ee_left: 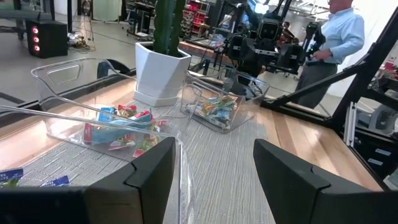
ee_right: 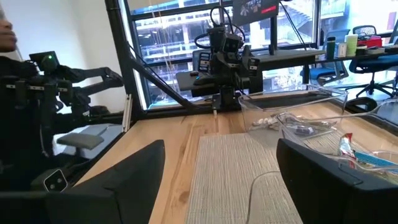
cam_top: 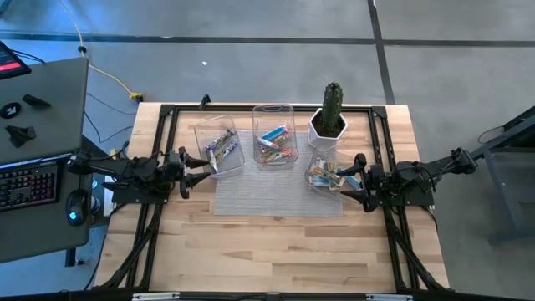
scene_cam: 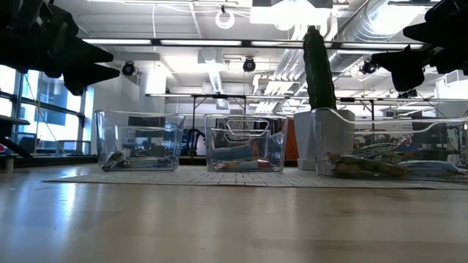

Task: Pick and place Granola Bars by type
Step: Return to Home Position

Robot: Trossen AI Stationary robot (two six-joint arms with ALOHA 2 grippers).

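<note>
The granola bars lie in three clear bins on a grey mat. Purple and blue ones are in the left bin, blue and red ones in the middle bin, green-tan ones in the right bin. My left gripper hovers open just left of the left bin's near corner. It also shows open in its wrist view. My right gripper hovers open at the right side of the right bin, and its wrist view shows it open too. In the low view both grippers hang well above the table.
A cactus in a white pot stands behind the right bin. The grey mat has bare room on its near half. A desk with a keyboard stands off the table's left. A person stands beyond the right arm.
</note>
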